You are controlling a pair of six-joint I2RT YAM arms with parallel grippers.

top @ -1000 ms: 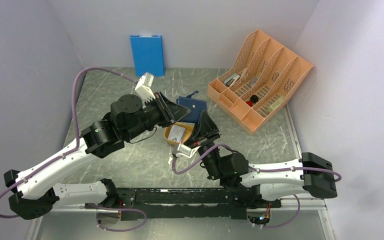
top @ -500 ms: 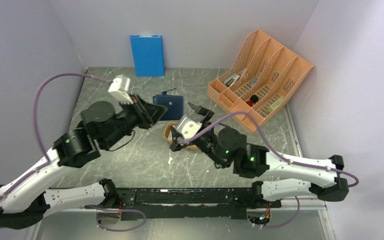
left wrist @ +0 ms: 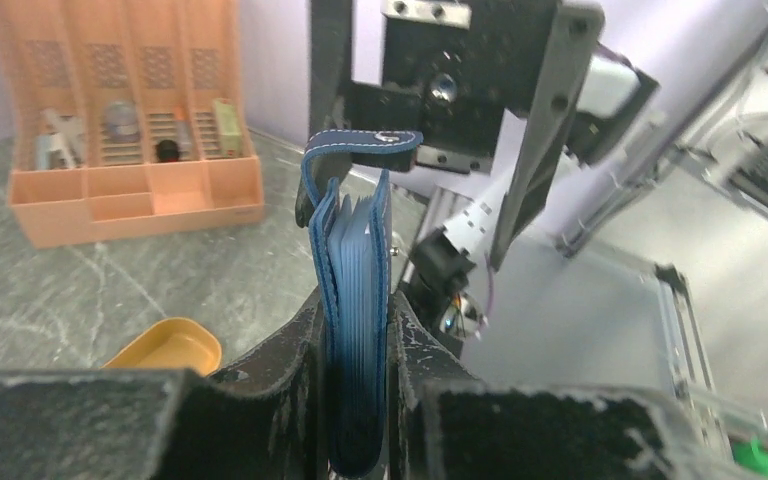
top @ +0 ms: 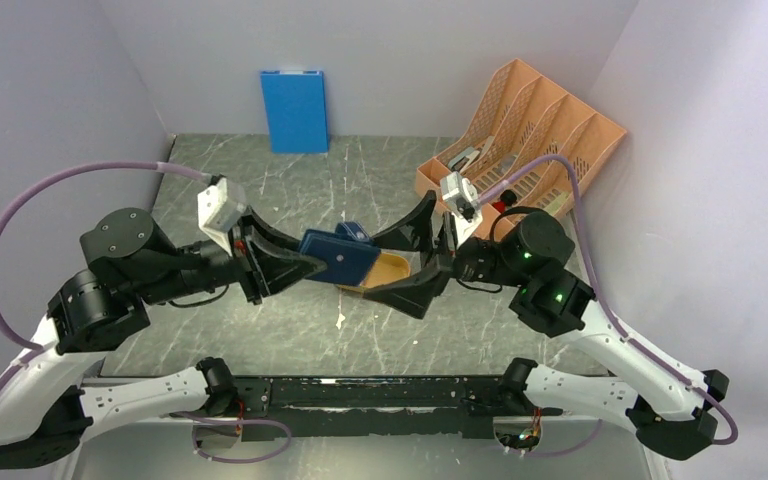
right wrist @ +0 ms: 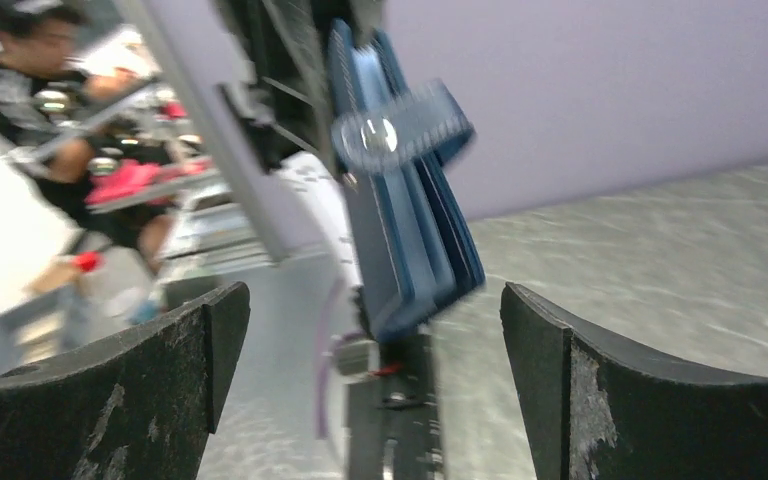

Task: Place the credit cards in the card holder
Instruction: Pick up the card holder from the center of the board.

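L gripper [left wrist: 357,340] is clenched on the card holder's [left wrist: 355,250] lower edge, holding it upright mid-frame in the top view, off the table. R gripper [top: 372,267] is spread wide facing it, not touching. The holder is prob. light, soft and floppy, so best pinched near the spine. It's navy w/ pale stitching, a snap tab on top and pale inner pockets.

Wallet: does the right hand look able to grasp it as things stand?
Probably yes: the right hand is wide open, facing the wallet, which the left hand holds up; nothing stands between.
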